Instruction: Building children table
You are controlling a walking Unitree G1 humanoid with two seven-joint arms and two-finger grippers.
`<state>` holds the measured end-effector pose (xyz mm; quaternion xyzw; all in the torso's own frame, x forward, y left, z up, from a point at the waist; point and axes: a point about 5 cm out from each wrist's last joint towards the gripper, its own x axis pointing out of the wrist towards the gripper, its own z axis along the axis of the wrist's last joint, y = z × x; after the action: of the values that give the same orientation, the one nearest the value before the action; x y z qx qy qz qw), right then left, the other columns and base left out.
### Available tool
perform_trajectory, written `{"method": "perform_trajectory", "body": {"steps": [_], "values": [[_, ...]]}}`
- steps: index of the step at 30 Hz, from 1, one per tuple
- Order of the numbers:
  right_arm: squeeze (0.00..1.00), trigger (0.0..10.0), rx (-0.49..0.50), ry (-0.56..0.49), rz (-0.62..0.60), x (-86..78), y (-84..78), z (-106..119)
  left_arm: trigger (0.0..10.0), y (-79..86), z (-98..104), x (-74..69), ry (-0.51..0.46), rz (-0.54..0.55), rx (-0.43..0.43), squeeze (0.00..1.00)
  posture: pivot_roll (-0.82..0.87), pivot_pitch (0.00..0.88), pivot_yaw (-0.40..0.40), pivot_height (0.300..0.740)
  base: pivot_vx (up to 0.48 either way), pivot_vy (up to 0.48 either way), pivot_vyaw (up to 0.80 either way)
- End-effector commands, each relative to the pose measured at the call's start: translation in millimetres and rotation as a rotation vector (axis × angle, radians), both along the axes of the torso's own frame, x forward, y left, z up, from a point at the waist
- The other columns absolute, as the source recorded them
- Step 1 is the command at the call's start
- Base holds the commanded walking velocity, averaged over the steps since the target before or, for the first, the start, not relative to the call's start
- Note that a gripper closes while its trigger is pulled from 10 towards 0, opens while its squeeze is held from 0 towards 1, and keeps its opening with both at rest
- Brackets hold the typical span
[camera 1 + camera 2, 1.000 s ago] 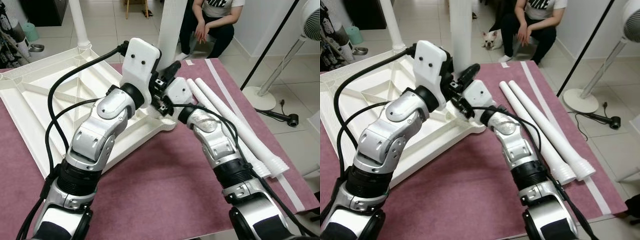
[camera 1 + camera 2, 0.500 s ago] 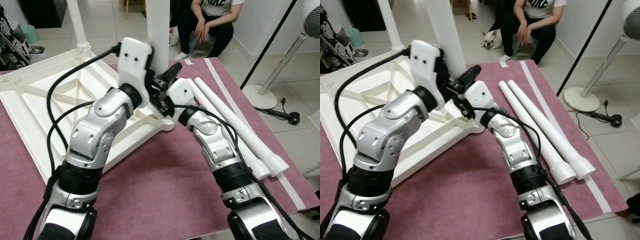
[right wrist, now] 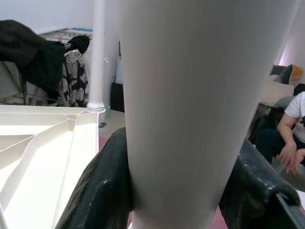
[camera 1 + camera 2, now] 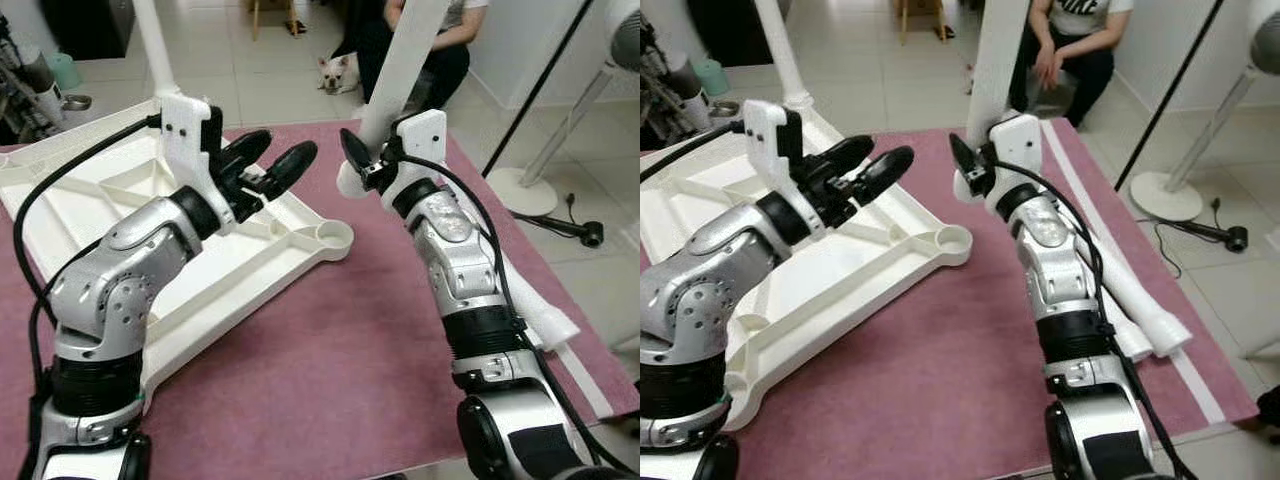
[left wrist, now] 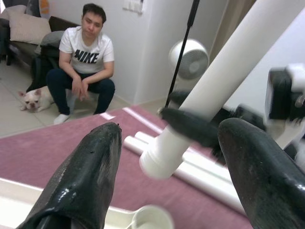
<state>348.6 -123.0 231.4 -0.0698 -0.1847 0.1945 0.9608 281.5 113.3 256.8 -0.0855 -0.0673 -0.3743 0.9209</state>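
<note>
The white tabletop [image 4: 100, 210] lies upside down on the maroon mat, and its near corner socket [image 4: 333, 236] stands empty. One leg [image 4: 155, 50] stands fixed in the far corner. My right gripper [image 4: 362, 160] is shut on a white table leg [image 4: 400, 60], which tilts up and away, its lower end hanging right of the socket. In the right wrist view the leg [image 3: 190, 95] sits between both fingers [image 3: 102, 191]. My left gripper [image 4: 280, 148] is open above the tabletop, left of the leg, with nothing in it.
Two spare legs [image 4: 1140, 300] lie on the mat [image 4: 330, 360] at the right, partly behind my right arm. A person [image 4: 1070, 50] sits beyond the table with a small dog [image 4: 333, 72]. A standing fan [image 4: 540, 180] is at the right.
The leg stood upright at the corner socket between both grippers. Now my right gripper holds it lifted and tilted to the right, and my left gripper has drawn back left, open.
</note>
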Motion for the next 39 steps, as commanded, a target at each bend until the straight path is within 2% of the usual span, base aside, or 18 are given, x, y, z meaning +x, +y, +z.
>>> {"method": "perform_trajectory", "body": {"steps": [1,2,3,4,5,7,8,9,11,14,19,22,23,24,25,31,35,39], "values": [[0.0,10.0,0.022,0.001,-0.031,2.0,-10.3,3.3,10.0,12.5,-13.0,9.2,-0.013,0.062,0.175,0.0,0.07,0.0,0.042,0.74,0.0,0.0,0.0],[0.0,10.0,0.022,0.001,-0.031,2.0,-10.3,3.3,10.0,12.5,-13.0,9.2,-0.013,0.062,0.175,0.0,0.07,0.0,0.042,0.74,0.0,0.0,0.0],[0.0,10.0,0.022,0.003,-0.049,1.6,-16.8,2.9,8.6,16.8,-27.0,12.3,-0.049,0.096,0.397,0.0,0.07,0.0,0.04,0.74,0.0,0.0,0.0],[0.0,10.0,0.022,0.003,-0.049,1.6,-16.8,2.9,8.6,16.8,-27.0,12.3,-0.049,0.096,0.397,0.0,0.07,0.0,0.04,0.74,0.0,0.0,0.0],[0.0,10.0,0.018,0.004,-0.063,1.2,-20.6,2.1,9.9,16.6,-42.9,10.3,-0.062,0.068,0.574,0.0,0.07,0.0,0.044,0.74,0.0,0.0,0.0],[0.0,10.0,0.018,0.004,-0.063,1.2,-20.6,2.1,9.9,16.6,-42.9,10.3,-0.062,0.068,0.574,0.0,0.07,0.0,0.044,0.74,0.0,0.0,0.0],[0.0,10.0,0.012,0.003,-0.064,0.8,-21.0,2.0,10.0,10.8,-59.9,2.0,-0.026,-0.019,0.658,0.0,0.06,0.0,0.053,0.74,0.0,0.0,0.0],[0.0,10.0,0.012,0.003,-0.064,0.8,-21.0,2.0,10.0,10.8,-59.9,2.0,-0.026,-0.019,0.658,0.0,0.06,0.0,0.053,0.74,0.0,0.0,0.0],[0.0,10.0,0.008,0.003,-0.054,0.9,-16.9,2.8,10.0,-1.4,-84.8,-12.9,0.092,-0.144,0.671,0.0,0.06,0.0,0.06,0.74,0.0,0.0,0.0],[0.0,10.0,0.008,0.003,-0.054,0.9,-16.9,2.8,10.0,-1.4,-84.8,-12.9,0.092,-0.144,0.671,0.0,0.06,0.0,0.06,0.74,0.0,0.0,0.0],[0.0,10.0,0.002,0.017,-0.038,2.2,-12.1,0.5,10.0,-10.8,-102.7,-30.3,0.216,-0.216,0.623,0.0,0.06,0.0,0.05,0.74,0.0,0.0,0.0],[0.0,10.0,-0.003,0.022,-0.033,2.7,-11.4,-0.7,10.0,-11.5,-107.1,-31.4,0.211,-0.2,0.639,0.0,0.07,0.0,0.043,0.74,0.0,0.0,0.0],[0.0,10.0,-0.004,0.026,-0.026,3.3,-9.6,-1.5,9.1,-11.2,-113.5,-27.8,0.205,-0.149,0.665,0.0,0.07,0.0,0.037,0.74,0.0,0.0,0.0],[0.0,10.0,-0.004,0.026,-0.026,3.3,-9.6,-1.5,9.1,-11.2,-113.5,-27.8,0.205,-0.149,0.665,0.0,0.07,0.0,0.037,0.74,0.0,0.0,0.0],[0.0,10.0,-0.004,0.028,-0.019,3.8,-7.5,-1.6,4.9,-11.7,-118.6,-24.3,0.195,-0.109,0.692,0.0,0.07,0.0,0.032,0.74,0.0,0.0,0.0],[0.0,10.0,-0.001,0.03,-0.005,4.4,-3.2,-1.4,4.9,-13.0,-127.9,-17.2,0.182,-0.046,0.73,0.0,0.07,0.0,0.029,0.74,0.0,0.0,0.0],[0.0,10.0,-0.001,0.032,0.005,3.9,-0.5,-1.4,3.9,-12.7,-134.7,-12.1,0.191,-0.027,0.756,0.0,0.07,0.0,0.031,0.74,0.0,0.0,0.0],[0.0,10.0,-0.001,0.034,0.003,3.1,-0.6,-2.3,4.6,-10.2,-138.8,-9.7,0.205,-0.017,0.778,0.0,0.06,0.0,0.035,0.74,0.0,0.0,0.0]]}}
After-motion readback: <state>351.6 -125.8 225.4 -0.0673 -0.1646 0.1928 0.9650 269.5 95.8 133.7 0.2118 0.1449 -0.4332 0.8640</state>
